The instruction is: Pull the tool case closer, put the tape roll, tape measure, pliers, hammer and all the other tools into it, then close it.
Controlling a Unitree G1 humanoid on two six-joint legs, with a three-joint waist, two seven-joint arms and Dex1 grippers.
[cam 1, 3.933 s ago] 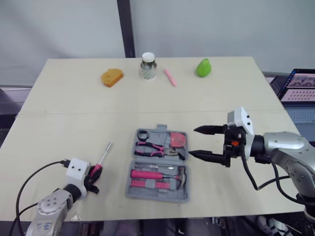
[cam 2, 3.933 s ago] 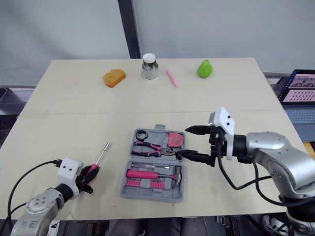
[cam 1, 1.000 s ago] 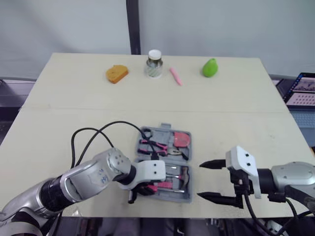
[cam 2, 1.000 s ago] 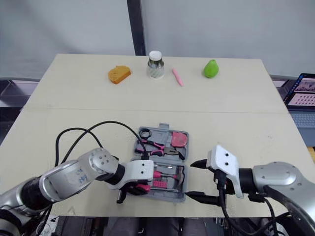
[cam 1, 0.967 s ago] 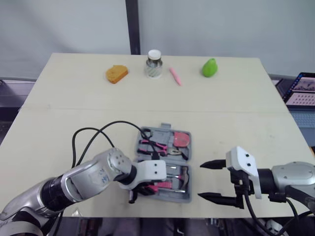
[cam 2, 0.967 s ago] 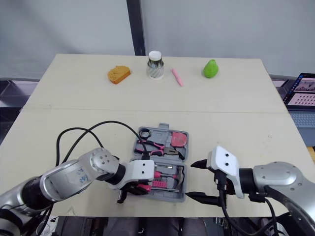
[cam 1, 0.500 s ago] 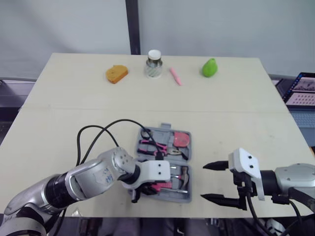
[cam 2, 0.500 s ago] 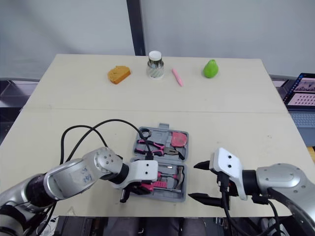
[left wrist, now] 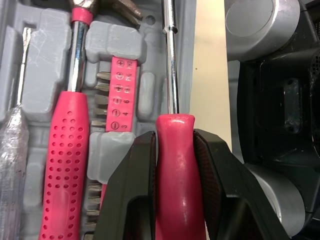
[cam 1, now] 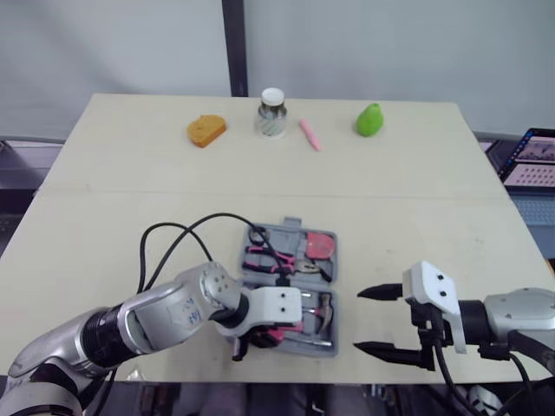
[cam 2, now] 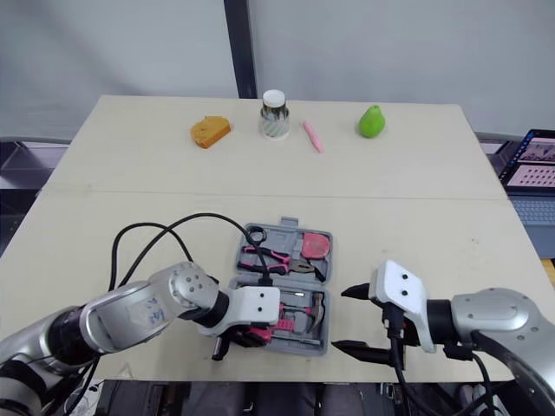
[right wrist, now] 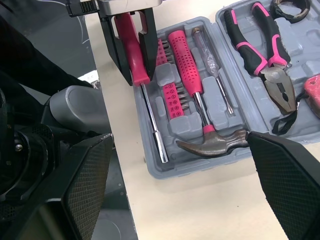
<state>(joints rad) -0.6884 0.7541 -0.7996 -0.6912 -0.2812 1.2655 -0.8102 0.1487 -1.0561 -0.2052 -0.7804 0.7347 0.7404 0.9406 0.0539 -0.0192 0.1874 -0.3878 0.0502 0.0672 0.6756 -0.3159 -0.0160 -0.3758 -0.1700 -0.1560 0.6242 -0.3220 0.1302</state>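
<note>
Open grey plastic tool case (cam 1: 295, 260) near the front edge of a pale wooden table (cam 1: 121, 199). Left gripper (left wrist: 174, 137) clamped, black fingers tight on the pink handle of a steel-shafted screwdriver (right wrist: 131, 47), shaft lying in the case's near-edge slot beside a pink-handled hammer (right wrist: 186, 60). Right gripper (cam 1: 359, 321) just right of the case, fingers spread wide, holding nothing.

Soft, even light from overhead. The pale table (cam 1: 121, 217) reads bright all round the tool case (cam 1: 291, 225), with weak, soft-edged shadows beside it. Inside the case, a gloss streak on the screwdriver (left wrist: 174, 165) handle and glints on the hammer (left wrist: 67, 150) shaft. Close-ups are sharp there.
</note>
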